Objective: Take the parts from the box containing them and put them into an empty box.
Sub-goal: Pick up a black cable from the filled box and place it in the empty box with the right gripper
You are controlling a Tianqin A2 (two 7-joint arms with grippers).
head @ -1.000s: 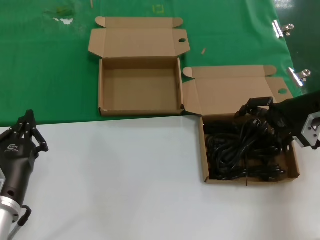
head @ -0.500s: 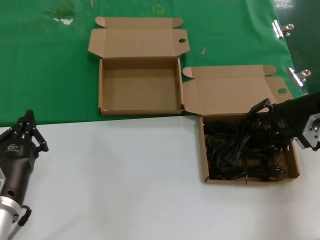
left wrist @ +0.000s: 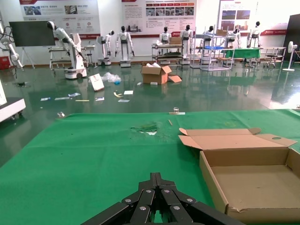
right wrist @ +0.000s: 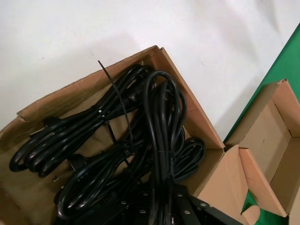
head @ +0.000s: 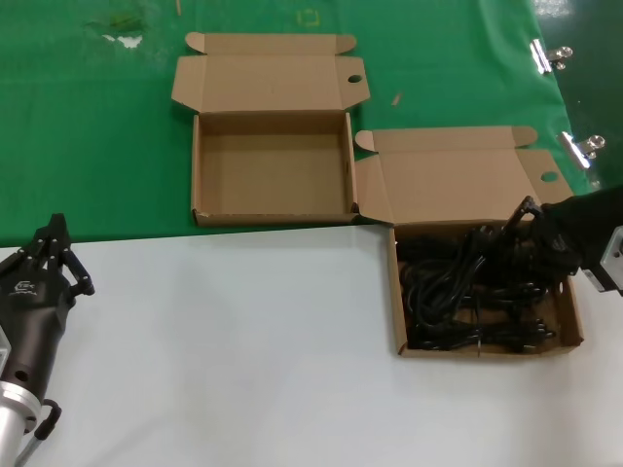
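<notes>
Several parts (head: 458,292), black cable bundles, lie in the box containing them (head: 487,350) at the right, its lid folded back. My right gripper (head: 527,219) hovers over that box's far right corner, closing on one cable bundle (right wrist: 164,122) that runs between its jaws (right wrist: 164,194); the other bundles (right wrist: 70,136) rest on the box floor. The empty box (head: 273,170) stands open on the green cloth, farther back and to the left, and also shows as the empty box (left wrist: 253,183) in the left wrist view. My left gripper (head: 55,248) is parked shut at the near left (left wrist: 157,179).
Green cloth (head: 97,146) covers the far half of the table and white surface (head: 243,341) the near half. Two metal clips (head: 550,56) (head: 582,148) sit at the cloth's right edge. The two boxes almost touch at their corners.
My right gripper has dipped slightly over the full box, closing on the cable bundle. The left arm has not moved.
</notes>
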